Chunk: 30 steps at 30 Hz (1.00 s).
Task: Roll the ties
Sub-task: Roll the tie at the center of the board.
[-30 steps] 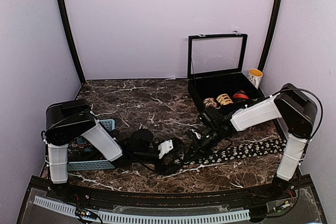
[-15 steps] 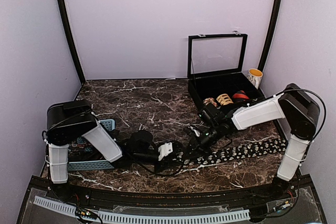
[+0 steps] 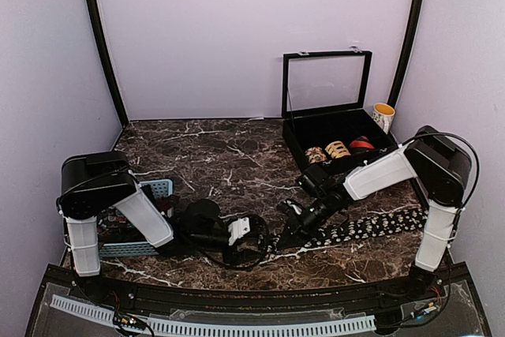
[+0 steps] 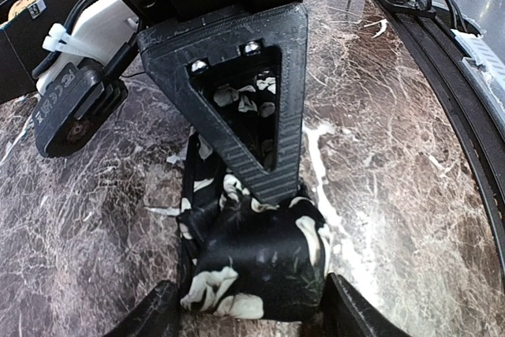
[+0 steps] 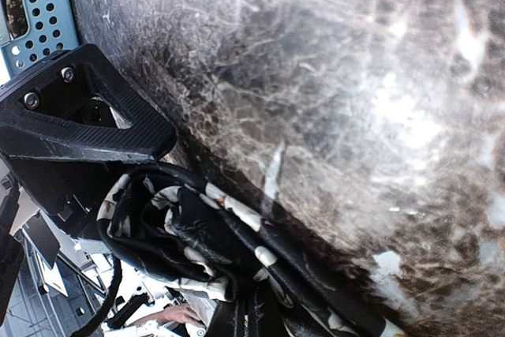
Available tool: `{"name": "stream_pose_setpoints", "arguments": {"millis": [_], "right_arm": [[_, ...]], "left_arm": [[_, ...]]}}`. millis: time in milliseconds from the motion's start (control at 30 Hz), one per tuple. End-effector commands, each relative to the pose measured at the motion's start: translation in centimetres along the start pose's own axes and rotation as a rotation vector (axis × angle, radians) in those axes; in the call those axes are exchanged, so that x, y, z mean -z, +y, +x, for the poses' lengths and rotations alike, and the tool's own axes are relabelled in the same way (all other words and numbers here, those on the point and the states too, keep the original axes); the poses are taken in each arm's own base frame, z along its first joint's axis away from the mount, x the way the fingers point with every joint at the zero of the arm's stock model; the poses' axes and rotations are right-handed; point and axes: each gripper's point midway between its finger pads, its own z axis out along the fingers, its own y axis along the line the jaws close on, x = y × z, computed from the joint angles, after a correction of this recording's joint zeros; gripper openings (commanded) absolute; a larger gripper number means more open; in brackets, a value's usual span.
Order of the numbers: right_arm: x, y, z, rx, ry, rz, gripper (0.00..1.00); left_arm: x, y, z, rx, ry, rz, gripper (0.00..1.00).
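Note:
A black tie (image 3: 371,225) with white print lies across the marble table (image 3: 229,163) towards the right. Its left end is wound into a loose coil (image 4: 260,262) on the tabletop. My left gripper (image 4: 252,317) stands open astride this coil, one finger (image 4: 150,313) on each side. My right gripper (image 3: 287,225) is shut, and its joined fingers (image 4: 260,116) reach down into the coil from the right. In the right wrist view the tie's folds (image 5: 197,226) gather into my right gripper (image 5: 256,325). Rolled ties, tan (image 3: 338,148) and red (image 3: 361,144), sit in the open black case (image 3: 293,141).
A blue slotted basket (image 3: 160,188) lies behind the left arm. The case's glass lid (image 3: 326,83) stands upright at the back right. A yellow-rimmed mug (image 3: 383,116) stands beside the case. The table's front rail (image 3: 237,293) runs close below both grippers.
My left gripper closed on the coil and has opened again, drawing slightly left and nearer. My right gripper has shifted a little left with the tie.

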Motion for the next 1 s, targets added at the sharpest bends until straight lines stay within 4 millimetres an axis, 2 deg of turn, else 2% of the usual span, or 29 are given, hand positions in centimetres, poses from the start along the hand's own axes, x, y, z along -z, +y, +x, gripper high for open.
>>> {"name": "stream_pose_setpoints", "arguments": {"millis": [0,133,200,267,367,433,500,567,633,700,767,967], "right_arm": [[-1.1,-4.5,1.1,-0.089,0.018,0.133,0.0],[-0.5,-3.1,0.2,-0.057,-0.002,0.125,0.0],[0.0,-2.0,-0.2,-0.033,-0.012,0.12,0.0],[0.3,-1.2,-0.5,-0.02,-0.018,0.106,0.0],[0.4,-0.6,-0.8,-0.011,-0.022,0.095,0.0],[0.6,0.0,-1.1,-0.003,-0.031,0.088,0.0],[0.9,0.5,-1.3,0.002,-0.039,0.081,0.0],[1.2,1.0,-1.5,0.01,-0.051,0.073,0.07],[1.6,1.6,-1.7,0.02,-0.07,0.06,0.19],[2.1,2.1,-1.9,0.029,-0.092,0.048,0.25],[2.4,2.7,-2.1,0.038,-0.112,0.025,0.27],[2.1,3.3,-2.3,0.041,-0.113,-0.031,0.21]], "left_arm": [[0.2,-0.5,1.1,0.003,0.048,0.013,0.64],[-0.6,0.0,0.3,-0.031,0.034,0.012,0.64],[-1.0,-0.1,0.0,-0.043,0.033,0.027,0.68],[-1.5,-0.3,0.0,-0.05,0.037,0.05,0.72],[-2.1,-0.5,0.1,-0.05,0.044,0.075,0.72],[-2.3,-0.8,0.3,-0.047,0.049,0.088,0.66],[-2.3,-0.9,0.6,-0.042,0.056,0.089,0.55],[-2.1,-1.0,1.0,-0.035,0.062,0.089,0.42],[-1.9,-1.1,1.5,-0.023,0.072,0.089,0.36],[-1.8,-1.2,1.7,-0.014,0.079,0.091,0.33],[-1.7,-1.2,1.8,-0.004,0.079,0.083,0.33],[-1.8,-1.1,1.9,0.007,0.078,0.078,0.33]]}}
